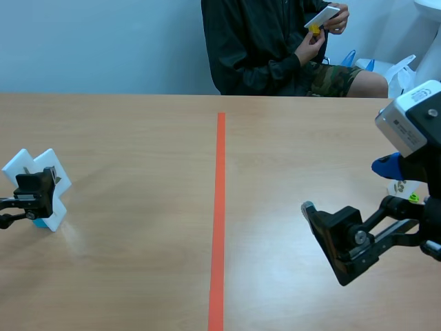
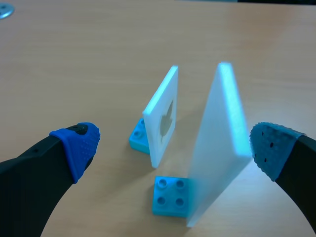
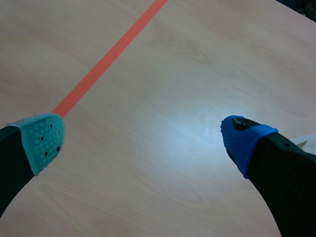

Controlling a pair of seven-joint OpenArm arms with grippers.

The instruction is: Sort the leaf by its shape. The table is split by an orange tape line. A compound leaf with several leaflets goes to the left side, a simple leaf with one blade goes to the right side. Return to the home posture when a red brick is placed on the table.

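Left wrist view has the left gripper (image 2: pixel 174 145) spread wide, holding nothing, two upright leaf cards on blue bricks (image 2: pixel 170 196) just ahead: the near card (image 2: pixel 217 148) edge-on, the far card (image 2: pixel 160 118) showing a dark leaf print. Both stand at the counter's (image 1: pixel 138 138) 9 o'clock, left of the tape line (image 1: pixel 219 207), so likely sorted as compound. At 4 o'clock the right gripper (image 3: pixel 144 140) hangs equally wide, probably idle: the next card (image 1: pixel 324 15) is in a person's hand (image 1: pixel 311 47) at 12 o'clock.
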